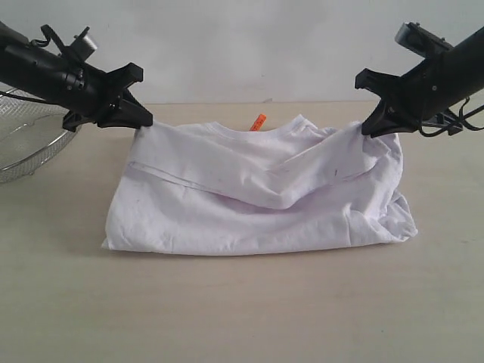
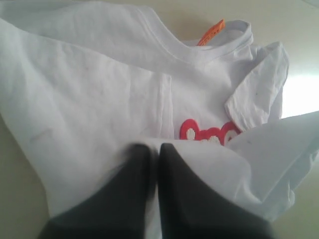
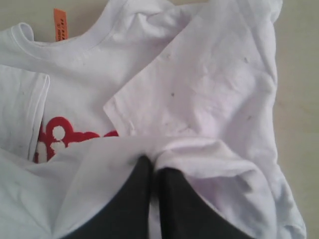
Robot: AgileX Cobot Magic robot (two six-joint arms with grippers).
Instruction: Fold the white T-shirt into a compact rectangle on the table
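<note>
**While both arms pinch its upper corners, the white T-shirt sags over the surface**

Where the left fingers (image 2: 129, 194) meet, they are pressed together with a fold of white cloth clamped between their tips; the right fingers (image 3: 129, 199) are closed the same way on a bunched fold. In the exterior view the left fingers (image 1: 128, 113) grip the upper left corner of the white T-shirt (image 1: 257, 204) and the right fingers (image 1: 382, 117) the upper right corner, both held above the surface (image 1: 242, 310).

Between the two grips the cloth droops in a shallow curve. Its lower part lies doubled on the surface near the middle, with the bottom edge towards the camera.

An orange neck tag (image 1: 259, 122) stands up from the collar at the top centre. Both wrist views show the tag (image 2: 212, 32) (image 3: 60, 24) and part of the red lettering (image 2: 207, 133) (image 3: 57, 137), half covered by the folded layers.

A wire-mesh basket (image 1: 26, 144) sits at the far left, apart from the shirt.
</note>
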